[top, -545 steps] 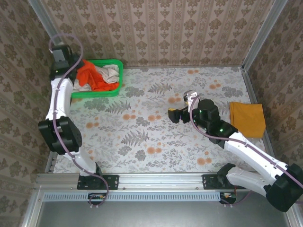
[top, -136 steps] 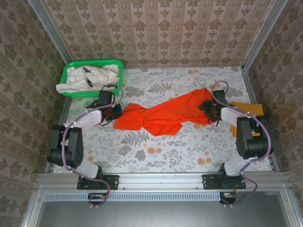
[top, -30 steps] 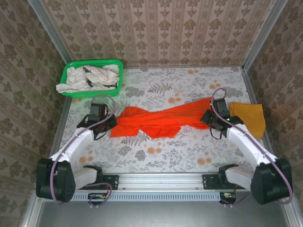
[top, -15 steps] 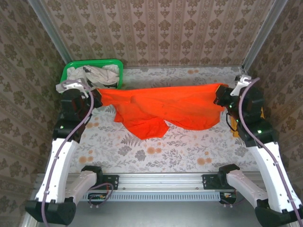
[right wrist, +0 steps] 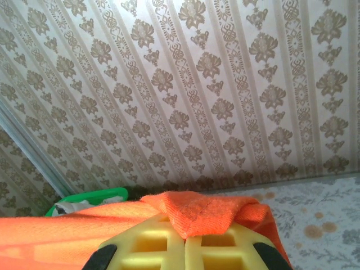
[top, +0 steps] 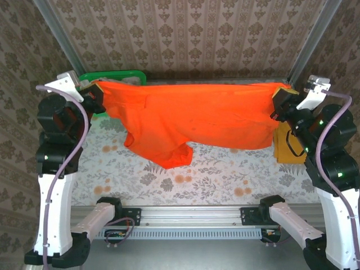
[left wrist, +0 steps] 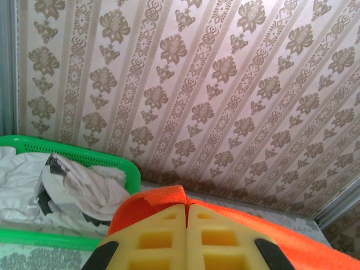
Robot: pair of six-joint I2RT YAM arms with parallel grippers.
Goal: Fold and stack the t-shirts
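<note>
The left gripper (top: 97, 94) and right gripper (top: 279, 100) each pinch one end of the orange shirt (top: 197, 115). It hangs spread out above the table (top: 225, 174). The top view shows a yellow shirt (top: 286, 151) on the right. The left wrist view shows white shirts (left wrist: 79, 188) in the basket (left wrist: 45, 239).

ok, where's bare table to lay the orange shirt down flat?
Free: near half of the table, between the arm bases and the hanging orange shirt. Crowded: green basket at far left, mustard shirt at the right edge.

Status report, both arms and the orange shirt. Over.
Left gripper and right gripper shut on orange shirt. Shirt stretched above table. Yellow shirt lies under right end.
</note>
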